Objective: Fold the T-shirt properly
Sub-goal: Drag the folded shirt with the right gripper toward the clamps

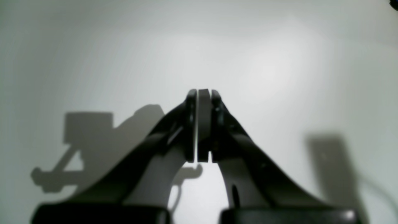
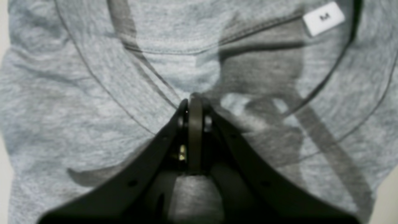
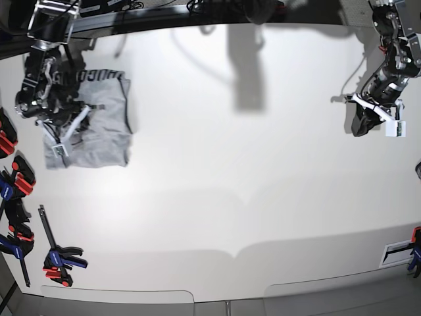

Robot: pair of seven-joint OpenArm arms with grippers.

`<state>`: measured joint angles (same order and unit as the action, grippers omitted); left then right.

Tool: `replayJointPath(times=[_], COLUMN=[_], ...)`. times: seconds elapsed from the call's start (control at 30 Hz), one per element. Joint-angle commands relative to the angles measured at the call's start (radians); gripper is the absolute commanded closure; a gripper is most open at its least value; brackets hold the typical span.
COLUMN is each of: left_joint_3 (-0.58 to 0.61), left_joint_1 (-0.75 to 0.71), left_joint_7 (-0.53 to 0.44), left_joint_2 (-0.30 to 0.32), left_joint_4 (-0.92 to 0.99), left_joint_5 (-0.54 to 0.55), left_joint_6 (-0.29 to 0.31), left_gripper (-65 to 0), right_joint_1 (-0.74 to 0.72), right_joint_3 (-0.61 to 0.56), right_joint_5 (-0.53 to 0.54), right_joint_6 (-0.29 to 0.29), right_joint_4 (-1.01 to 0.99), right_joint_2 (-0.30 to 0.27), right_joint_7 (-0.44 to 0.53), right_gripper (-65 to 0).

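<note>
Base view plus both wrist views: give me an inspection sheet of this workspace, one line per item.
Surface: white table, mostly bare, with arm shadows.
Job's things: grey T-shirt lies as a compact folded bundle at the table's far corner on the right arm's side; black lettering shows along its far edge; white size tag sits at the neckline.
Clutter: red and blue clamps along the table edge on the right arm's side; another at the opposite edge.
Grippers: right gripper shut, over the collar, not pinching cloth; left gripper shut, over bare table.
Cables: dark cables along the rear rail.
Surroundings: nothing seen.
</note>
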<state>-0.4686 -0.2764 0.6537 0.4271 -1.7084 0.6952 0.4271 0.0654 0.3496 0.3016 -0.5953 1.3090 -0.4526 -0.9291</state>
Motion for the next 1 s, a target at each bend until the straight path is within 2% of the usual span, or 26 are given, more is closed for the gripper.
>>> replayJointPath(times=[0.0, 0.17, 0.27, 0.63, 0.8, 0.97], left_joint_3=[-0.008, -0.008, -0.008, -0.008, -0.008, -0.008], left_joint_1=[0.008, 0.008, 0.008, 0.008, 0.008, 0.008], left_joint_7=[-0.026, -0.026, -0.026, -0.026, -0.026, -0.026], left_joint_2=[0.016, 0.017, 0.016, 0.017, 0.017, 0.017], left_joint_4=[-0.018, -0.018, -0.018, -0.018, -0.018, -0.018], left_joint_5=[0.014, 0.014, 0.014, 0.014, 0.014, 0.014], left_joint_6=[0.007, 0.007, 0.007, 0.007, 0.007, 0.007], left_gripper=[0.0, 0.0, 0.0, 0.0, 0.0, 0.0], right_joint_1=[0.008, 0.007, 0.006, -0.046, -0.139, -0.184], right_joint_3=[0.005, 0.005, 0.005, 0.005, 0.005, 0.005], right_joint_5=[-0.081, -0.08, -0.08, 0.06, 0.097, 0.285], right_joint_6=[0.018, 0.019, 0.019, 0.019, 0.019, 0.018], right_joint_4=[-0.006, -0.006, -0.006, -0.006, 0.004, 0.095], right_joint_2=[-0.034, -0.111, -0.135, -0.14, -0.146, -0.145], right_joint_7=[-0.072, -0.036, -0.028, -0.029, -0.084, -0.185], right_gripper=[0.0, 0.0, 0.0, 0.0, 0.0, 0.0])
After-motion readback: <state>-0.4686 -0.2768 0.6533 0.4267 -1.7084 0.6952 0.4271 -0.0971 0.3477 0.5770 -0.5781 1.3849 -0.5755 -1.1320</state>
